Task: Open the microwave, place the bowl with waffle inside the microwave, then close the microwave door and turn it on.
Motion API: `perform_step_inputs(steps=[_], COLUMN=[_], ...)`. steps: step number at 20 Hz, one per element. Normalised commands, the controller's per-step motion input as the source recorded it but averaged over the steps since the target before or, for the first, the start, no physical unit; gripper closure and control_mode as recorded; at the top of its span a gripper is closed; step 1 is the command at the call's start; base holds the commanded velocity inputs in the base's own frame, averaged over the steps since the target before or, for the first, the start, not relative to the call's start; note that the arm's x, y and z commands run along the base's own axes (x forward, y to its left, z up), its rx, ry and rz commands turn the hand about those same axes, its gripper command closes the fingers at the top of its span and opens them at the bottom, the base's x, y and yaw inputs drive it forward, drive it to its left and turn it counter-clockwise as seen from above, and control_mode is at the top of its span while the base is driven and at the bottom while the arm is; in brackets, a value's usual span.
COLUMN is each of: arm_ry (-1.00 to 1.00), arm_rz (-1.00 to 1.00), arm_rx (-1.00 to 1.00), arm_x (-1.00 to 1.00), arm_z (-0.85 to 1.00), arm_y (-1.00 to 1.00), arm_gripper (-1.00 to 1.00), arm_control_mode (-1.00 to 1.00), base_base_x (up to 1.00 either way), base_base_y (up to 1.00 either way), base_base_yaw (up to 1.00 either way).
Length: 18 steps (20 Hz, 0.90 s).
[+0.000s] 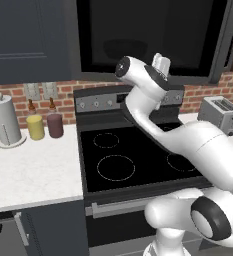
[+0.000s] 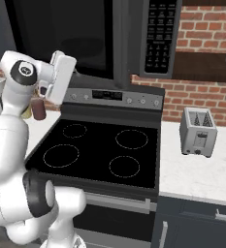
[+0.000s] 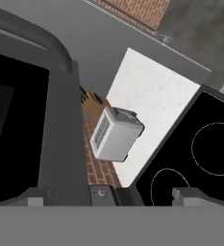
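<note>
Hovering gripper [image 3: 108, 194]: jaws spread wide, holding nothing
Microwave door [image 2: 61, 38]: slightly open above stove [image 2: 100, 150]
Toaster [image 2: 198, 131]: on right counter

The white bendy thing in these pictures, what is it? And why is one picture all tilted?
It is a robot arm standing at a kitchen stove. Two pictures come from cameras behind it, one on its left and one on its right. The tilted picture comes from a camera on its hand, which is turned sideways. Its gripper is open and holds nothing. Above the stove hangs the microwave, door slightly open. A silver toaster sits on the white counter to the right. On the left counter stand a paper towel roll and two jars.
</note>
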Motion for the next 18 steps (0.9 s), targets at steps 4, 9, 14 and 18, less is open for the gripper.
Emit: perform_step_inputs(steps=[4,9,14,18], arm_ry=[0.09,0.03,-0.02,-0.19], arm_rz=[0.11,0.13,0.17,0.23], arm_rx=[0.02,0.02,0.04,0.12], arm_x=[1.0,0.93,0.14,-0.76], arm_z=[0.03,0.22,0.15,0.24], arm_y=[-0.34,-0.25,-0.29,-0.28], arm_gripper=[-1.0,-1.0,-1.0,-1.0], arm_control_mode=[-1.0,-1.0,-1.0,-1.0], base_base_x=[0.0,0.0,0.0,0.0], base_base_y=[0.0,0.0,0.0,0.0], base_base_yaw=[0.0,0.0,0.0,0.0])
